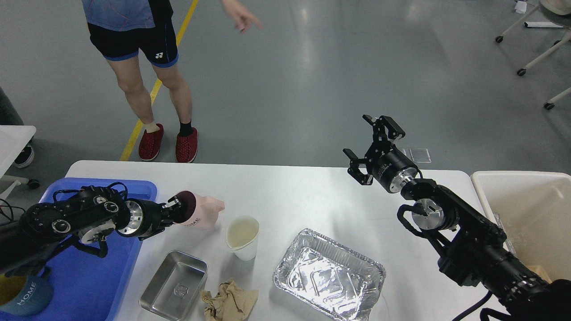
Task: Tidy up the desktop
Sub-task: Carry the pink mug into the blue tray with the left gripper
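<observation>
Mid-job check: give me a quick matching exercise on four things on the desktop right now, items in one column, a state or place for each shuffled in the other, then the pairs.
Items:
1. pink cup
2. white cup
3. foil tray
4. brown paper

States:
A. crumpled, at the near edge of the desktop
B. upright, holding pale liquid
C. empty, shiny and crinkled, right of centre
D. held by the rim in the left gripper

Pairs: 1-D, 2-B, 3-C, 4-A
</observation>
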Controlling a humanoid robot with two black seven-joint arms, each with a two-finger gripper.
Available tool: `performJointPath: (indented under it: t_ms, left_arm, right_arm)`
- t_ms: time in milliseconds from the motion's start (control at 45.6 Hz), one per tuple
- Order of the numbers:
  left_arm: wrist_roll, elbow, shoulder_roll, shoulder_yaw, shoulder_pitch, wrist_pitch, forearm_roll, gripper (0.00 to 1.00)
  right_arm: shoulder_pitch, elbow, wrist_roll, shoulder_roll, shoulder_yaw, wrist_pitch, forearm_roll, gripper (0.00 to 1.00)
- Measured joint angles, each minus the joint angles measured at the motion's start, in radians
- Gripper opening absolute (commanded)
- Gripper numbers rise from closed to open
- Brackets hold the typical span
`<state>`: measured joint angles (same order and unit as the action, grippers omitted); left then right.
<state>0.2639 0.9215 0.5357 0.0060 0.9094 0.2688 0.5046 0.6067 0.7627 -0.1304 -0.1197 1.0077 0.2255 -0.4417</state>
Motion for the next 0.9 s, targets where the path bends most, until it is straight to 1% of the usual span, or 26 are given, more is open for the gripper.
performJointPath:
  t_ms: [154, 197, 219, 373, 527, 570, 768, 899]
  left_arm:
    - [0.040, 0.013, 0.042, -0.008, 0.047, 0.057, -0.005, 0.00]
    - [0.053, 0.018, 0.072, -0.010, 0.063, 0.082, -0.009, 0.00]
    - [0.065, 0.025, 0.105, -0.011, 0.078, 0.110, -0.012, 0.00]
    - [0.107, 0.074, 0.232, -0.014, 0.109, 0.189, -0.015, 0.00]
    - [0.111, 0.213, 0.404, -0.024, 0.114, 0.221, -0.015, 0.00]
    - [0.110, 0.280, 0.471, -0.032, 0.113, 0.221, -0.015, 0.00]
    - [0.108, 0.494, 0.685, -0.036, 0.093, 0.212, -0.016, 0.00]
    - [0.111, 0.550, 0.772, -0.030, 0.050, 0.201, -0.015, 0.00]
  right_arm:
    - [0.000, 0.000, 0.000, 0.000, 0.000, -0.001, 0.000, 1.00]
    - [0.000, 0.000, 0.000, 0.000, 0.000, -0.001, 0.000, 1.00]
    - [0.000, 0.000, 0.000, 0.000, 0.000, -0.001, 0.000, 1.00]
    - [-0.001, -0.001, 0.000, 0.000, 0.000, -0.002, 0.000, 1.00]
    - [-0.001, -0.002, 0.000, 0.006, 0.000, -0.002, 0.000, 1.00]
    - [-0.001, -0.002, 0.000, 0.008, 0.000, -0.002, 0.000, 1.00]
    - [0.002, -0.003, 0.000, 0.012, 0.000, -0.003, 0.000, 1.00]
    - [0.002, -0.004, 0.000, 0.012, 0.000, -0.003, 0.000, 1.00]
